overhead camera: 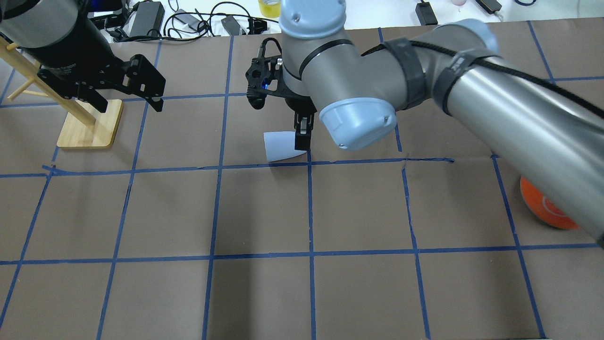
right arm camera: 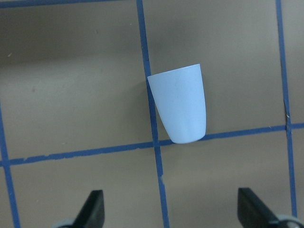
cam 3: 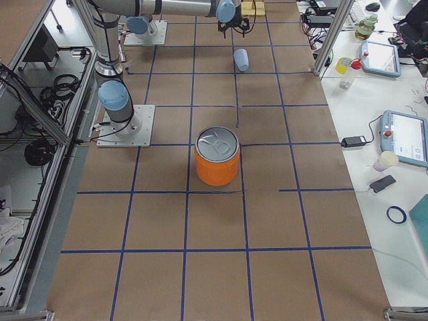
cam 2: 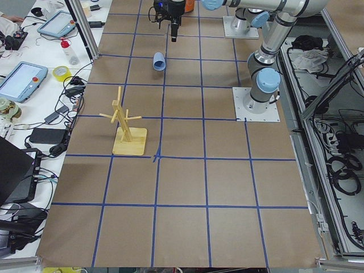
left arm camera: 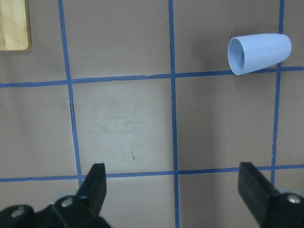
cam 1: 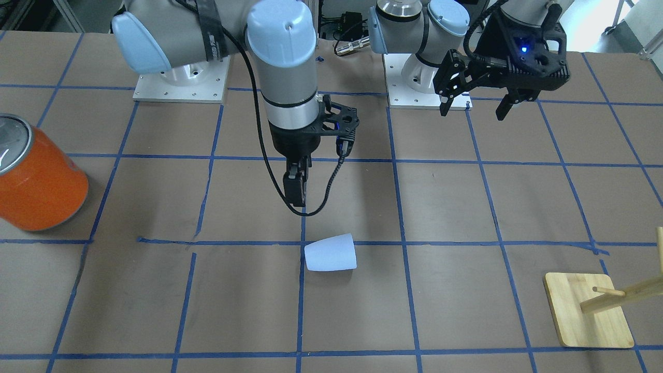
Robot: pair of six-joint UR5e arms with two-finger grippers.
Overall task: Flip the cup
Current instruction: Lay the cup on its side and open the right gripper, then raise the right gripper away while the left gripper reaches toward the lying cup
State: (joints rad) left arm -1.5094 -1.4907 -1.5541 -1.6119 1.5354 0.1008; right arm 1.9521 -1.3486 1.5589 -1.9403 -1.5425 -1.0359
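Observation:
The cup point(cam 1: 330, 253) is a pale blue tumbler lying on its side on the brown table, near a blue tape crossing. It also shows in the overhead view point(overhead camera: 281, 146) and both wrist views point(left arm camera: 259, 53) point(right arm camera: 181, 105). My right gripper point(cam 1: 295, 191) points straight down and hovers above the table just on the robot's side of the cup, not touching it. Its jaws stand wide open and empty in the right wrist view point(right arm camera: 173, 211). My left gripper point(cam 1: 474, 106) point(overhead camera: 127, 101) is open and empty, held high near its base, far from the cup.
A large orange can point(cam 1: 36, 181) with a silver top stands well in from the table's end on my right side point(cam 3: 217, 160). A wooden peg stand point(cam 1: 588, 311) on a square base sits on my left side point(overhead camera: 89, 127). Cables lie along the far table edge point(overhead camera: 188, 19).

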